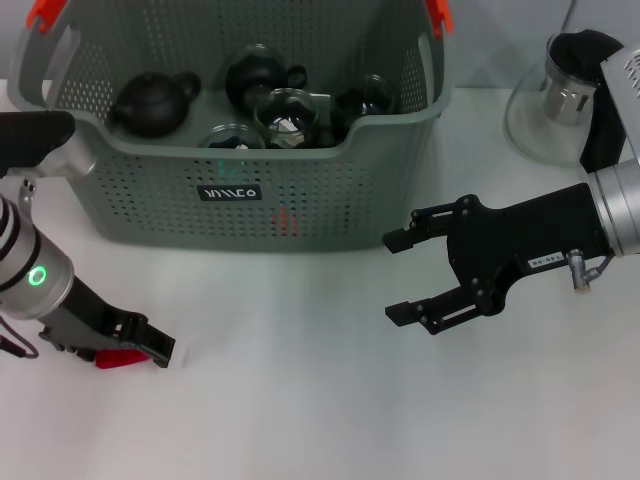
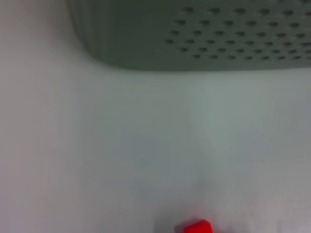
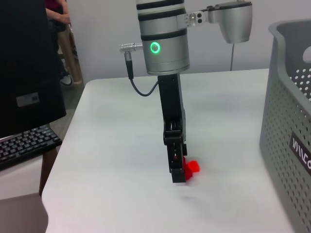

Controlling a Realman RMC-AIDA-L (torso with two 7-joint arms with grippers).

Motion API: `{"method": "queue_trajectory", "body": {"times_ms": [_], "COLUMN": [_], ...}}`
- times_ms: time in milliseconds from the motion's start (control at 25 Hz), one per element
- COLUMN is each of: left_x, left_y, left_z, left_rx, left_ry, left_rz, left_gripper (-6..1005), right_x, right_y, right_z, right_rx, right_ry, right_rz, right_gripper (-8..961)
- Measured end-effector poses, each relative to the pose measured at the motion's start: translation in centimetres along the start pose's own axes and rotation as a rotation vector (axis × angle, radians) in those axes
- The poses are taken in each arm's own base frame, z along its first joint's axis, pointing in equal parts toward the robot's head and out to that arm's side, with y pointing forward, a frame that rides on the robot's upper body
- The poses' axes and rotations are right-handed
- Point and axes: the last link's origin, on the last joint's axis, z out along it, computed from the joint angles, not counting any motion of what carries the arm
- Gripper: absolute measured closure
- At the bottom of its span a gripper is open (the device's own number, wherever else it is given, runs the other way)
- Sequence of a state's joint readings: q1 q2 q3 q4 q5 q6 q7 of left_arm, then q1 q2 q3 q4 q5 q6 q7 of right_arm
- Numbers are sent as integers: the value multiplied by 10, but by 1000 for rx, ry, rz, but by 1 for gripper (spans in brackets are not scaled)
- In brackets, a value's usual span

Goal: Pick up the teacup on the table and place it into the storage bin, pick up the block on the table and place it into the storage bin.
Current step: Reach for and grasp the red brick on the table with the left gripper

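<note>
The red block [image 1: 118,359] lies on the white table at the front left, right at my left gripper [image 1: 150,348], which reaches down to the table surface. The right wrist view shows that gripper [image 3: 178,174] pointing straight down with the block [image 3: 192,168] sticking out beside it. The block [image 2: 197,227] also shows in the left wrist view. The grey storage bin [image 1: 330,190] stands at the back centre and holds dark teapots and glass teacups [image 1: 285,110]. My right gripper [image 1: 402,275] is open and empty, hovering in front of the bin's right end.
A glass jug [image 1: 560,95] on a clear dish stands at the back right, behind my right arm. The bin wall [image 2: 218,39] shows in the left wrist view. Beyond the table's front edge are a keyboard [image 3: 24,145] and a monitor.
</note>
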State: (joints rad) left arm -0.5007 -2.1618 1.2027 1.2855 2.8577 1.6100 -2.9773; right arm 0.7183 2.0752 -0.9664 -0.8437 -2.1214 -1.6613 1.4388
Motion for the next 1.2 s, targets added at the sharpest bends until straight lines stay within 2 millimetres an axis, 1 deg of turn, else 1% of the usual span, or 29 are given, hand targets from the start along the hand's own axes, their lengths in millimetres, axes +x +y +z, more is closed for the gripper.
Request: {"method": "queue_trajectory", "body": {"times_ms": [440,640,880,1200], "left_x": [3,3,4,8], "left_y": [4,4,6,3], "left_z": [0,0,0,-7], "left_rx": [5,7,11,22], "left_ry": [3,6,9,13], "left_rz": [20,24,32,38], "left_gripper": [181,218,218,217], "right_x": [1,1,1,1], "right_y": [0,0,-1,-1], "right_z": [-1,-1,-1,-1], "right_rx": [4,5,8,12], "right_ry": [-3,-4,-3,-5], "right_rz": [-6,-6,-10,-8], "right_gripper": [87,87,88,89]}}
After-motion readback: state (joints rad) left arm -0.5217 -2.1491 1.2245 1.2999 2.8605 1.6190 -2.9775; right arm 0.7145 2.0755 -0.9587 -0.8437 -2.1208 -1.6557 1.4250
